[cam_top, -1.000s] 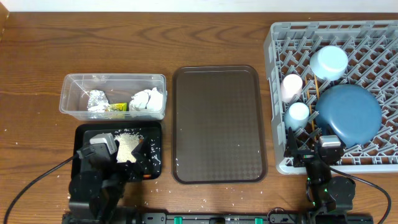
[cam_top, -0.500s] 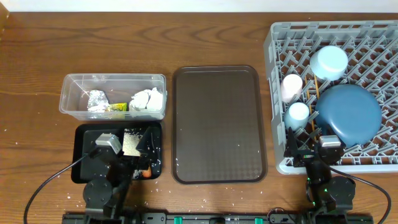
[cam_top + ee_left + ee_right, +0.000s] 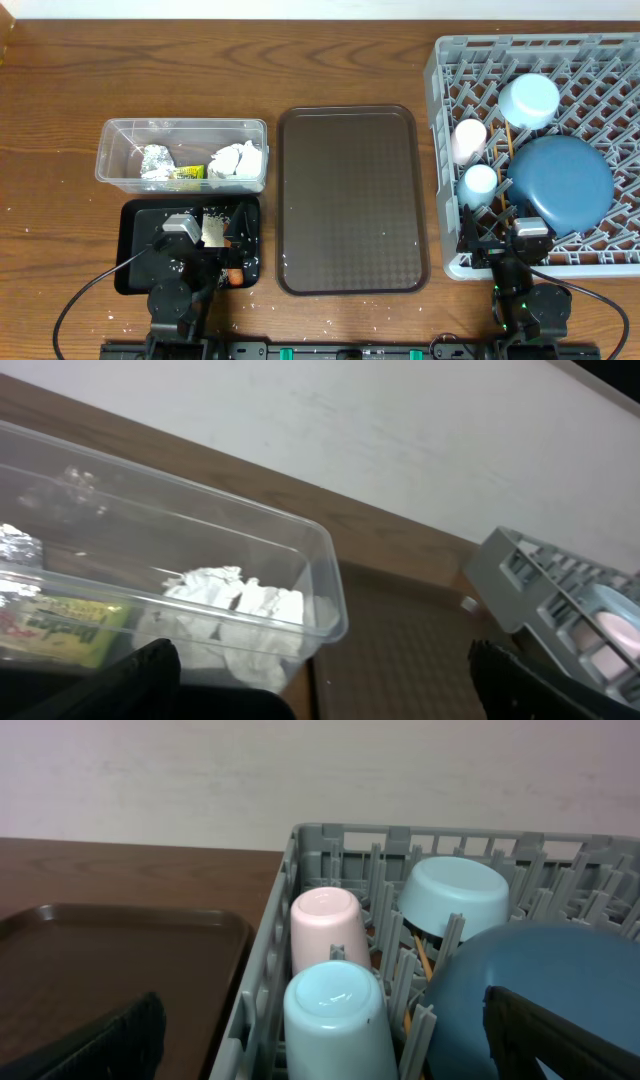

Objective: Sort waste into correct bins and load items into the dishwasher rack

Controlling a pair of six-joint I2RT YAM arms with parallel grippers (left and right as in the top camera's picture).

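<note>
Pink cup (image 3: 328, 927) and light blue cup (image 3: 335, 1020) sit bottoms-out in the grey rack (image 3: 300, 850), pale bowl (image 3: 455, 900) and dark blue plate (image 3: 520, 1000) alongside, brown tray (image 3: 110, 960) just left.

A wooden table (image 3: 60, 80) fills the overhead view, its top mid-brown with dark, wavy grain running from side to side. Along its far edge stands a plain off-white wall (image 3: 300, 8). The left wrist view shows a few faint scuffs on the wall. In the right wrist view the wall looks greyer and slightly mottled. The light is soft and even, with only weak shadows on the wood.
</note>
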